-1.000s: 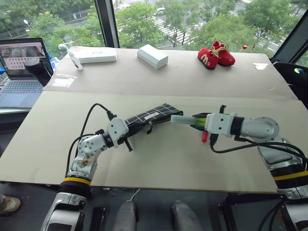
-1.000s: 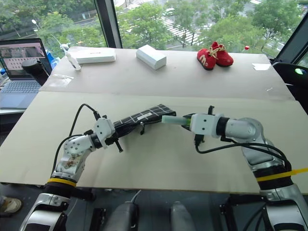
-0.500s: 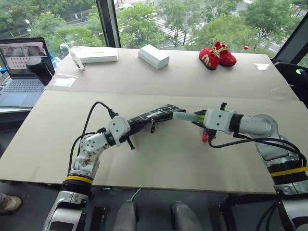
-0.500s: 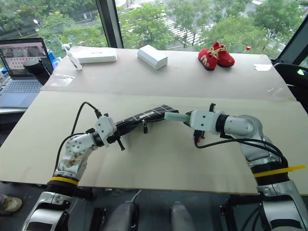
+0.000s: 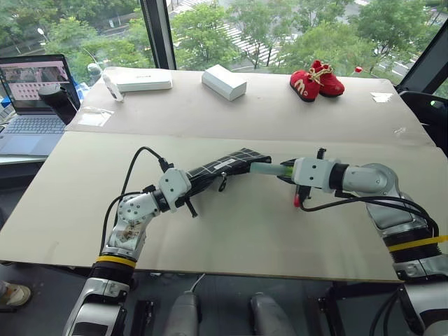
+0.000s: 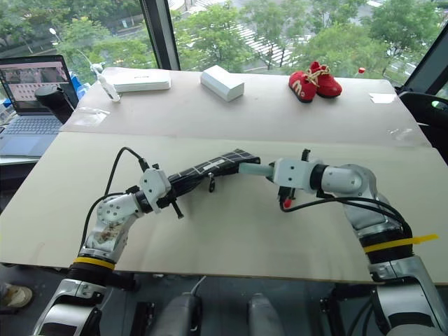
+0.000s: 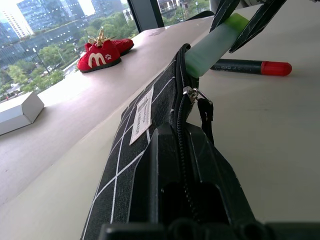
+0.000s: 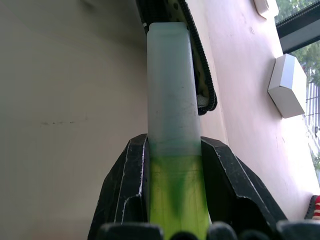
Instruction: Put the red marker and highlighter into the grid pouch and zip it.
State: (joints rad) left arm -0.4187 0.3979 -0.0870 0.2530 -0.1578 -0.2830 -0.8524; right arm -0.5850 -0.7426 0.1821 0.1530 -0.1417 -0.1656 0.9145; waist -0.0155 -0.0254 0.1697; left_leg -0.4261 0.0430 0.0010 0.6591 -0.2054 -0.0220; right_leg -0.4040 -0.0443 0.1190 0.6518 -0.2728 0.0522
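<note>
The right hand (image 5: 285, 170) grips the one highlighter (image 5: 267, 169) by its green body, the pale cap pointing toward the robot's left, straight at the open end of the pouch (image 5: 222, 166). The cap tip sits right at the mouth of the pouch, touching or just entering it; how far in, I cannot tell. The left hand (image 5: 187, 187) is clamped shut on the pouch's near end and holds it lifted off the desk (image 5: 231, 238), its long axis running up and to the right, nearly in line with the highlighter. So the coming push goes along that shared line, leftward into the opening, with the right hand doing it. The one red marker (image 7: 250, 66) lies on the desk beneath the right hand, outside the pouch, nearest that hand. The zipper pull (image 7: 205, 111) hangs partway along, the pouch not yet zipped.
</note>
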